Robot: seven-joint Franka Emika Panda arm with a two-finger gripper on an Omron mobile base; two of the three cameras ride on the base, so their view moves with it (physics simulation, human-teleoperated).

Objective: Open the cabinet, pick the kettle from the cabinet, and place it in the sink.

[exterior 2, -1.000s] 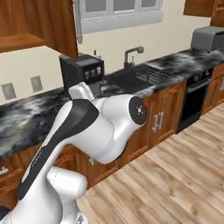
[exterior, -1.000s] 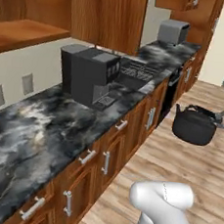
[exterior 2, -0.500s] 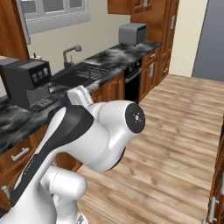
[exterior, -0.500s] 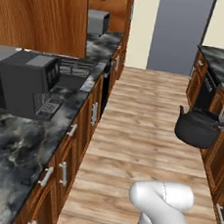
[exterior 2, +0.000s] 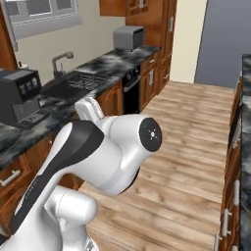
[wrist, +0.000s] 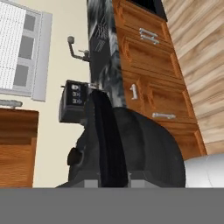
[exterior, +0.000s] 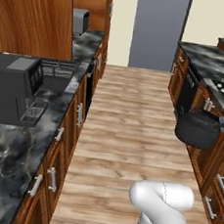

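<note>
your kettle (exterior: 198, 130) hangs in the air above the wood floor (exterior: 131, 136), at the right of the left base view, where it only overlaps the right-hand cabinets. in the hand view it sits right at the lens, gripper (wrist: 107, 179) clamped on its arched handle (wrist: 105, 135). the sink (exterior 2: 73, 84) lies across the aisle in the dark marble tabletop (exterior 2: 105, 63), beside the coffee machine (exterior 2: 19, 95).
</note>
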